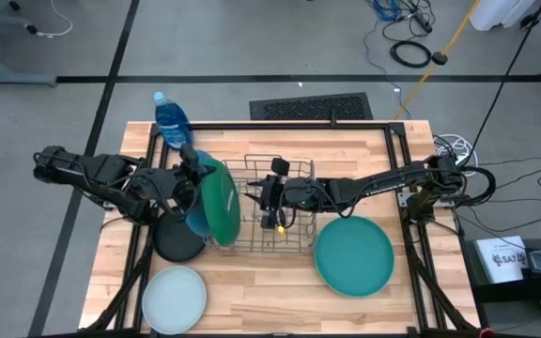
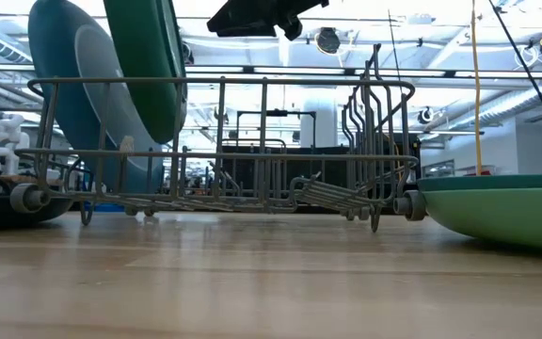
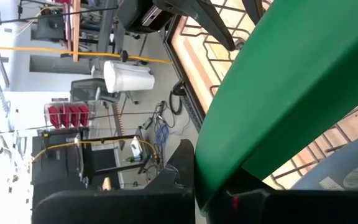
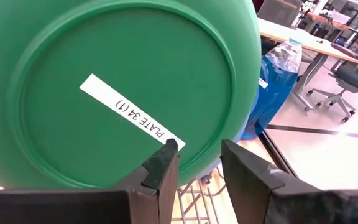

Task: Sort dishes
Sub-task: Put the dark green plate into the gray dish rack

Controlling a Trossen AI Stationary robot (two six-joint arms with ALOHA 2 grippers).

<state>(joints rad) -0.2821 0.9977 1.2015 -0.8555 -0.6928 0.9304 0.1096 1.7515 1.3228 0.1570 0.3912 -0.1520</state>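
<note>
High view: the left gripper [image 1: 192, 178], left of centre, is clamped on the dark green plate [image 1: 221, 204], held on edge at the wire rack [image 1: 275, 211]'s left end, against the large blue plate [image 1: 196, 218]. The right gripper [image 1: 269, 199], centre, hangs over the rack, fingers partly apart, empty. Black plate [image 1: 178, 237] and pale plate [image 1: 174, 299] lie lower left, light green plate [image 1: 353, 255] lower right.

Low view: both upright plates lean at upper left.

Right wrist view: the dark green plate's labelled underside fills the upper left.

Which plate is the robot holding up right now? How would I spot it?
Find the grey wire rack mid-table. At its left end the left end effector holds the dark green plate on edge. Its underside wears a white label.
</note>
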